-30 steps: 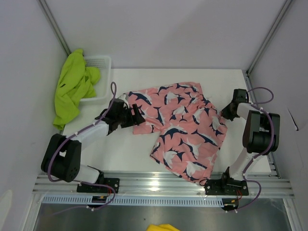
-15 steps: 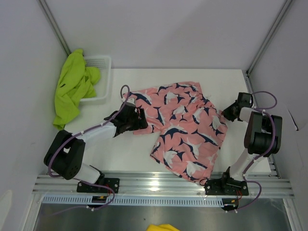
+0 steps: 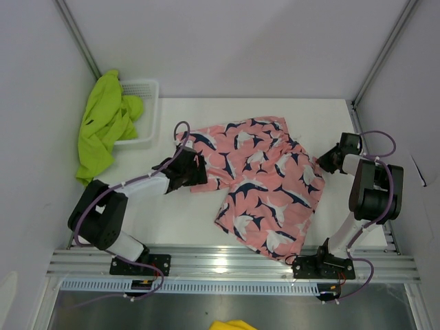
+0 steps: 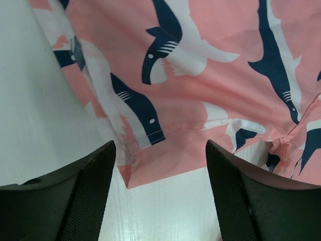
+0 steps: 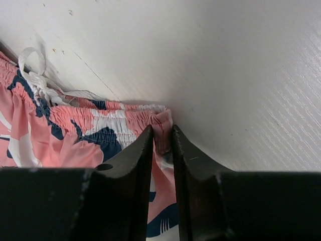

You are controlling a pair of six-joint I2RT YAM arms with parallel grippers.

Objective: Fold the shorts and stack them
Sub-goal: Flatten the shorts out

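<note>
Pink shorts [image 3: 265, 180] between right fingers [image 5: 134, 168]

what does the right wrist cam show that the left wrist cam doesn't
Only the right wrist view: the elastic waistband of the pink shorts and its white drawstring. The right gripper has its jaws close together around the waistband's corner; whether they clamp it is unclear.
Only the left wrist view: a stitched leg hem and a whole shark print, with the left gripper open wide over the hem corner.
Both: the same shorts lying on the white table.
</note>
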